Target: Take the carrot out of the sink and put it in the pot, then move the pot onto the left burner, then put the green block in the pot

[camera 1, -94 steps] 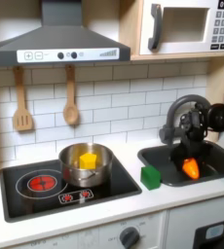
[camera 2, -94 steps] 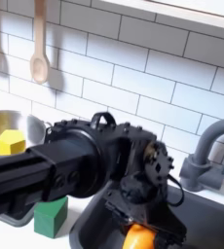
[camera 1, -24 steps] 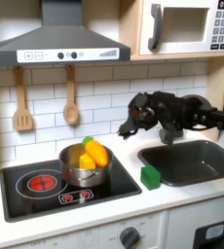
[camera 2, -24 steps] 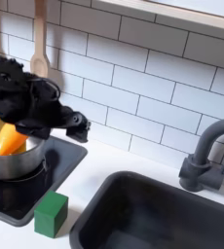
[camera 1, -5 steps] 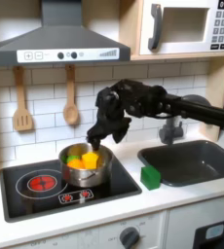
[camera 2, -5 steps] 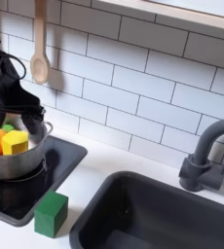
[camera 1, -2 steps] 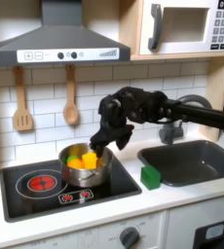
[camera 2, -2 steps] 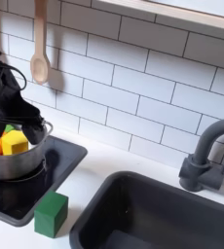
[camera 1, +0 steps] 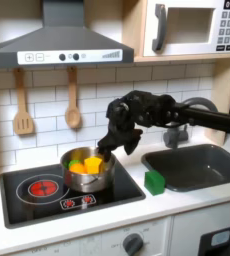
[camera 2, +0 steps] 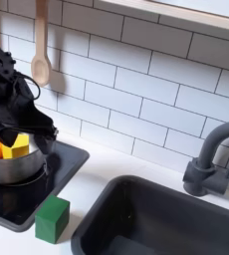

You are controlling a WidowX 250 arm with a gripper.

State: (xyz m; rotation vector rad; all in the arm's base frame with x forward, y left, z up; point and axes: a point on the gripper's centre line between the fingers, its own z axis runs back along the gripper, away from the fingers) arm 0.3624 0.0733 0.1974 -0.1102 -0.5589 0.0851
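- A white countertop (camera 1: 107, 225) is running under a wall of glossy white brick-shaped tiles (camera 1: 107, 100), with a grey range hood (camera 1: 57, 40) and a microwave (camera 1: 192, 25) sitting above in the first exterior view.
- A glossy black stovetop (camera 1: 117, 190) is lying flat in the counter; the burner (camera 1: 42, 186) of red concentric rings at the first exterior view's left is showing bare.
- The pot (camera 1: 87, 178), shiny round steel with low walls, is sitting on the stovetop beside that burner, toward the first exterior view's right.
- The carrot (camera 1: 77, 167), orange with a green tip, is lying inside the pot next to a yellow block (camera 1: 91, 162).
- The green block (camera 1: 154, 181), a plain cube, is resting on the counter between the stovetop and the sink (camera 1: 202, 165), apart from the pot; in the second exterior view it (camera 2: 53, 219) is standing near the basin's rounded corner.
- The sink is a dark grey basin with a dark arched faucet (camera 2: 208, 159).
- Two wooden utensils (camera 1: 72, 105) are hanging on the tiles behind the stove.
- The black gripper (camera 1: 109, 147) is hanging just above the pot's rim at the first exterior view's right; I cannot tell whether its fingers are apart or together.
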